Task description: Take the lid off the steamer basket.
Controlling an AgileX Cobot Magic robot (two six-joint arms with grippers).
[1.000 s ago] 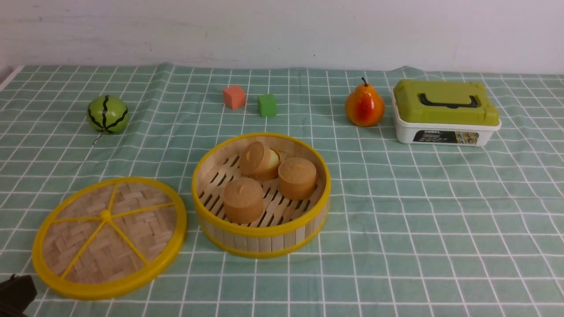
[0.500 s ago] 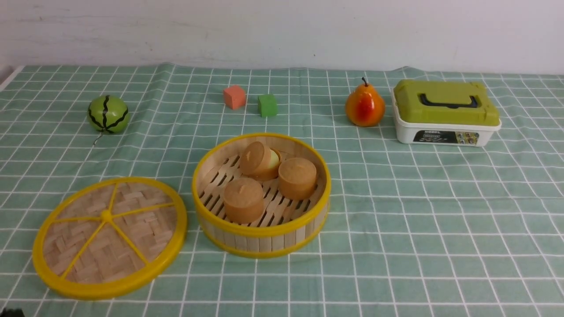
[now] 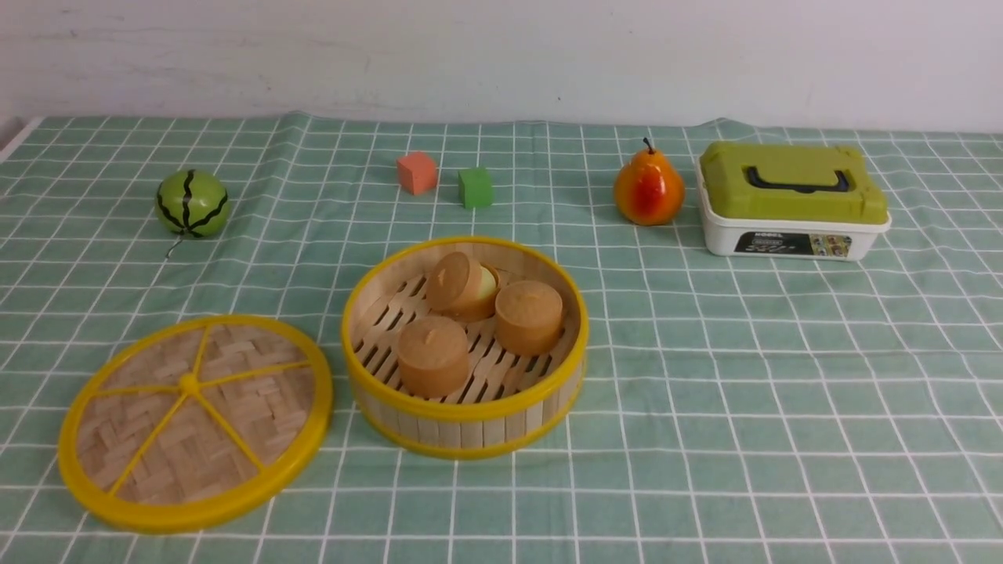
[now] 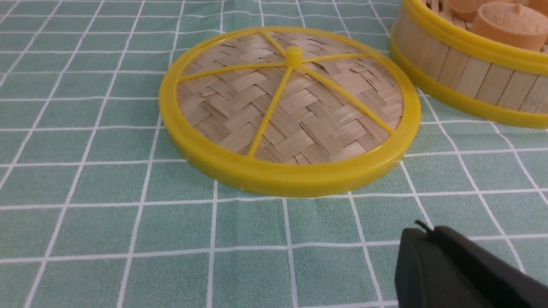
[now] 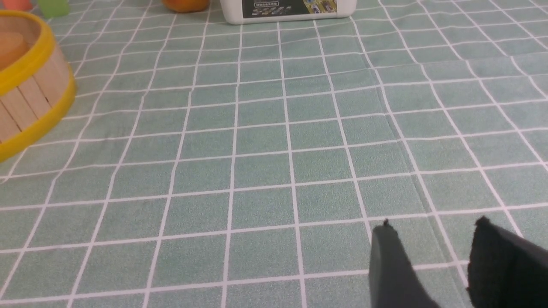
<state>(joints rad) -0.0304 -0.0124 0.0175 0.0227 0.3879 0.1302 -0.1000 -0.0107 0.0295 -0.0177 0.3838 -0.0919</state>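
The lid [image 3: 194,423] lies flat on the tabletop [image 3: 744,376] at nine o'clock of the open steamer basket [image 3: 464,348]; I judge removal complete. My right hand [image 5: 432,252] is apart and empty; the left hand [image 4: 462,273] is closed and empty.

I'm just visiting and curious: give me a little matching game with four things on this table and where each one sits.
Things:
1. lid
2. pear
3. toy watermelon
4. three brown cakes

Places:
A. inside the steamer basket
B. far left of the cloth, alone
C. flat on the cloth, left of the basket
D. next to the green-lidded box

Pairs: 1-C, 2-D, 3-B, 4-A
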